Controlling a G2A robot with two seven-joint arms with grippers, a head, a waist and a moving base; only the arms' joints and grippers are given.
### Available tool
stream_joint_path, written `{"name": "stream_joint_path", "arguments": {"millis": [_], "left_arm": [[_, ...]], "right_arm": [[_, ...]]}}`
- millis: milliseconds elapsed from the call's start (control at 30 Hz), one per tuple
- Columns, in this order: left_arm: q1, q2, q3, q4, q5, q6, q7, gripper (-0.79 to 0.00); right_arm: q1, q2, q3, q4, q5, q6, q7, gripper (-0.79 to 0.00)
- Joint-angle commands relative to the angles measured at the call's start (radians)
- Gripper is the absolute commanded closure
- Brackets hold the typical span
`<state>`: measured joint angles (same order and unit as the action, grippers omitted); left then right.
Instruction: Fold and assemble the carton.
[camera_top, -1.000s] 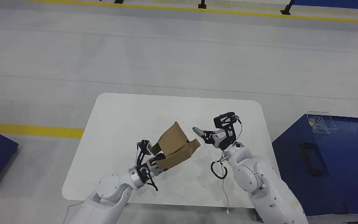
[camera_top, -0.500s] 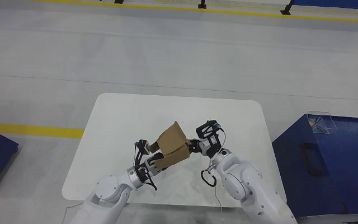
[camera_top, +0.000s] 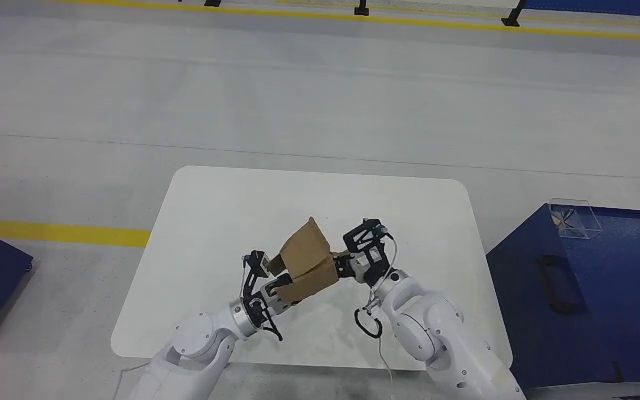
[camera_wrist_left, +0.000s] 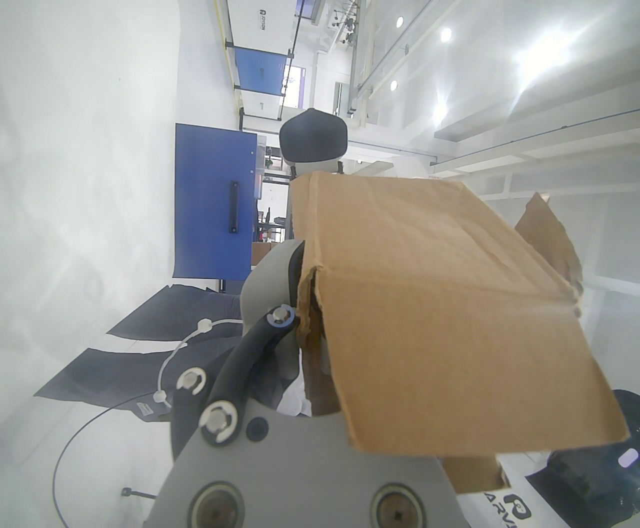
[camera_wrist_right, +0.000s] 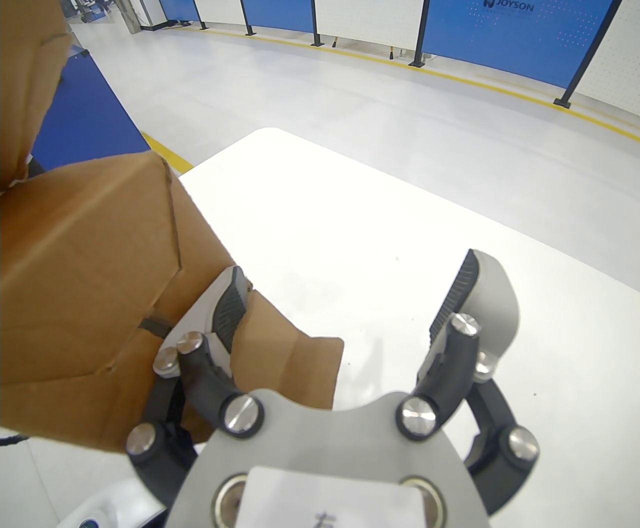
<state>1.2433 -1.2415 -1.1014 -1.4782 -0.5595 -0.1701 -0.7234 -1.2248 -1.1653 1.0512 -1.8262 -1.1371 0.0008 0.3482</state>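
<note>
Above the near middle of the white counter (camera_top: 200, 220), between the two arms, hangs the carton (camera_top: 305, 262). It is a small brown corrugated box tilted on a corner, with one flap standing up and others loose at its ends. On its lower wall the left jaws are closed: the left wrist view shows one dark finger (camera_wrist_left: 252, 347) hard against a folded edge. The opposing one is hidden behind the broad panel, so the clamp is inferred from the carton riding clear of the counter. By contrast the right jaws are spread wide and hold nothing. Their ribbed pad (camera_wrist_right: 227, 305) presses between the carton's side and a short end flap (camera_wrist_right: 292, 360), and the other pad (camera_wrist_right: 452, 295) stands free over bare counter. The board looks light and matte, with a dry papery face that rubber pads should grip well. It seems stiff across a panel yet weak along its scored lines. Creases and frayed edges show on it, so hard pinching would likely dent it. It probably handles best taken by a wall near a corner, where two panels brace each other. Flaps are best pushed flat-on near their hinge rather than at the floppy tip.
</note>
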Motion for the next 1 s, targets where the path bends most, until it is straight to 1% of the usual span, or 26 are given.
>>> {"name": "stream_joint_path", "arguments": {"millis": [0,167,367,533,600,667,800,967], "left_arm": [[0.0,-0.001,0.001,0.001,0.0,0.0,0.001,0.0],[0.001,-0.002,0.001,0.001,0.002,-0.002,0.001,0.0],[0.002,-0.003,0.001,0.002,-0.003,0.0,-0.003,0.0],[-0.001,-0.004,0.001,0.004,-0.01,0.001,-0.013,0.0],[-0.002,-0.004,0.001,0.004,-0.012,0.003,-0.018,0.0],[-0.003,-0.004,0.001,0.005,-0.015,0.004,-0.022,0.0],[-0.008,-0.005,0.0,0.008,-0.019,0.007,-0.027,0.0],[-0.012,-0.006,0.0,0.009,-0.018,0.014,-0.03,0.0]], "right_arm": [[-0.001,-0.002,0.003,-0.003,-0.001,0.0,-0.002,-0.785],[-0.007,-0.001,0.057,-0.009,0.043,0.002,-0.01,-0.785],[-0.038,0.01,0.19,-0.018,0.128,-0.017,-0.006,-0.785],[-0.062,0.018,0.279,0.017,0.197,-0.036,0.042,-0.785],[-0.062,0.02,0.291,0.043,0.238,-0.061,0.089,-0.785],[-0.061,0.02,0.289,0.068,0.246,-0.073,0.123,-0.785],[-0.05,0.016,0.25,0.114,0.261,-0.101,0.169,-0.785],[-0.033,0.009,0.205,0.157,0.355,-0.163,0.229,-0.785]]}}
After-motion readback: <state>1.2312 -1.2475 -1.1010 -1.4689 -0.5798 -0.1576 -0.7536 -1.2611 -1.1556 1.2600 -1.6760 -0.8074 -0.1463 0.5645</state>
